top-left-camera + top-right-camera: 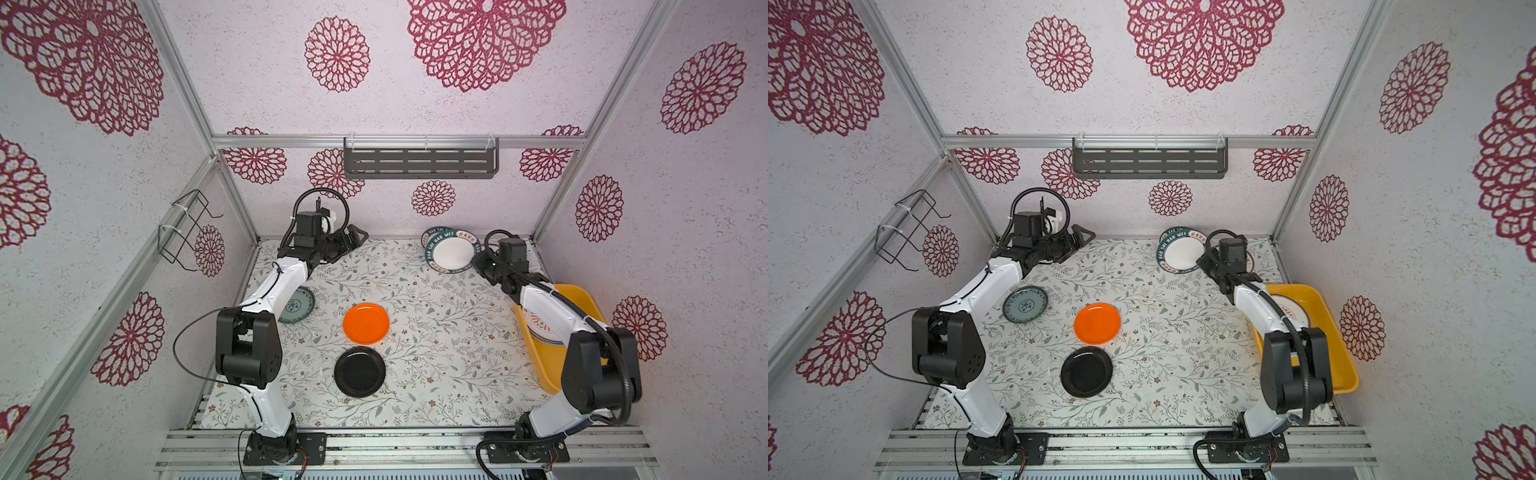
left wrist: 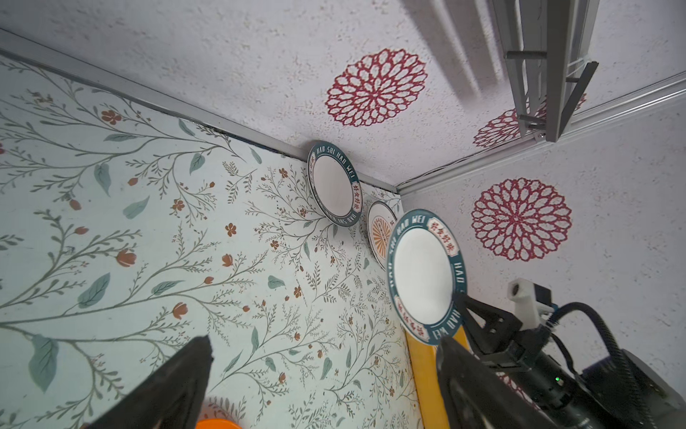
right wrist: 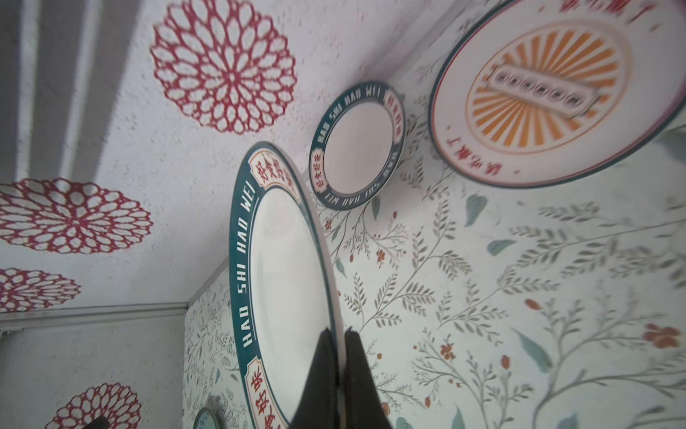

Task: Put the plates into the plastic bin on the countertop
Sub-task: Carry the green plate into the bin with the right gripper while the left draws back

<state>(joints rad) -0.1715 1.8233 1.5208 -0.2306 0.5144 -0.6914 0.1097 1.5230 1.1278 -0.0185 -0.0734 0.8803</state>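
Clamping right gripper point(image 1: 477, 260) on the rim of a round white teal-lettered plate point(image 1: 453, 252), tilted above the vine-printed white countertop point(image 1: 436, 332) near its back right corner, close to the yellow-orange plastic bin point(image 1: 544, 365), in both top views. Left wrist: left gripper point(image 2: 323, 345) spread wide, empty. Right wrist: jaws pinched on plate's edge.

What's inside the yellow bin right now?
One white plate with reddish rim lettering lies in the plastic bin, toward its far end. The near end looks bare. The right arm covers the bin's inner side, so more plates there cannot be ruled out.
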